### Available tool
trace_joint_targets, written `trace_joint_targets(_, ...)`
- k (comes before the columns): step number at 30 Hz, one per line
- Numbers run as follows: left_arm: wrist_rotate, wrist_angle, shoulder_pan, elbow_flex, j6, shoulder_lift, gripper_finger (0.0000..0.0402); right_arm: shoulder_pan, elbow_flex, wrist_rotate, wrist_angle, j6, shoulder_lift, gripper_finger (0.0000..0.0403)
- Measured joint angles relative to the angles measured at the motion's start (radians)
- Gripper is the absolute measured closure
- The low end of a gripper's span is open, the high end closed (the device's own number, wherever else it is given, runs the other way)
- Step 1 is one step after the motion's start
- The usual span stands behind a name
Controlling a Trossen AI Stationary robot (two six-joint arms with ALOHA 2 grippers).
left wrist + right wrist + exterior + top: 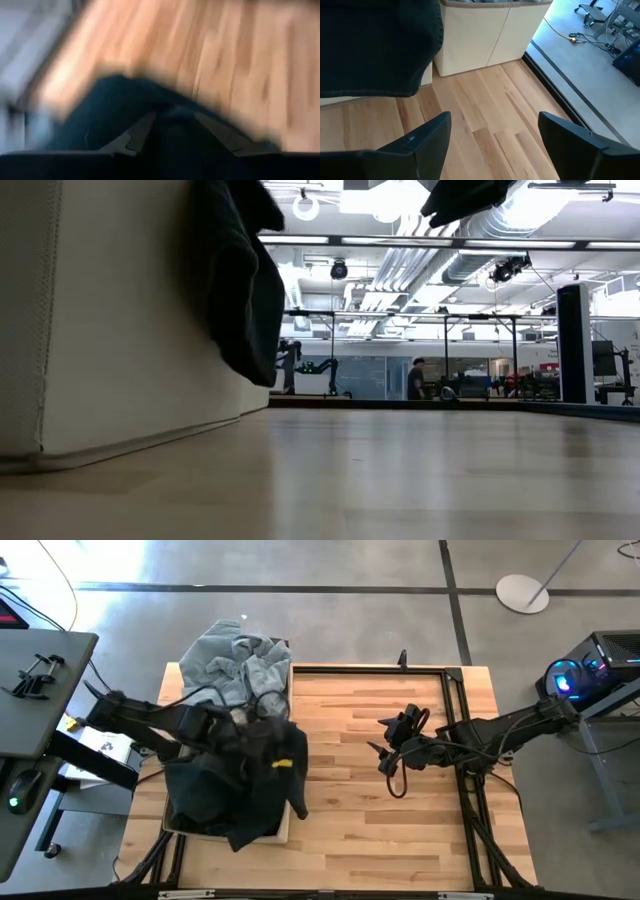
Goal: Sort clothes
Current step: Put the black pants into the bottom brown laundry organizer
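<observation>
dark denim garment (235,785): draped over near beige bin (287,828), table's left side | left gripper (222,730): arm stretched over bin, fingers pinching the dark fabric | right gripper (384,750): above bare wooden table (400,840), jaws spread, holding nothing | pale grey garments (235,658): far bin

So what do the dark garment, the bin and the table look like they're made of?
Dark garment: soft black cloth, likely denim; it drapes in limp folds with a stitched hem. Bin: beige matte fabric with seamed panels. Table: pale wood planks, smooth, slightly glossy.
</observation>
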Motion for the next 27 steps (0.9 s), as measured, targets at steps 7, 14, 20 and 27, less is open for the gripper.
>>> trace_joint_targets(7,0.058,-0.577,-0.079,-0.005,-0.461,0.002,0.0324,0.0,0.0,0.001,0.0,0.003,0.0,0.0116)
trace_joint_targets(14,0.181,-0.466,-0.188,-0.226,-0.561,-0.027,0.0368,0.003,0.0,0.002,-0.005,0.008,0.0,0.0116)
trace_joint_targets(20,0.284,-0.021,-0.162,-0.454,-0.418,-0.027,0.0398,-0.001,0.0,-0.019,-0.017,-0.001,0.008,0.0116)
trace_joint_targets(27,0.22,0.308,-0.068,-0.491,-0.127,-0.021,0.0399,-0.032,0.0,-0.279,0.062,-0.16,0.107,0.0116)
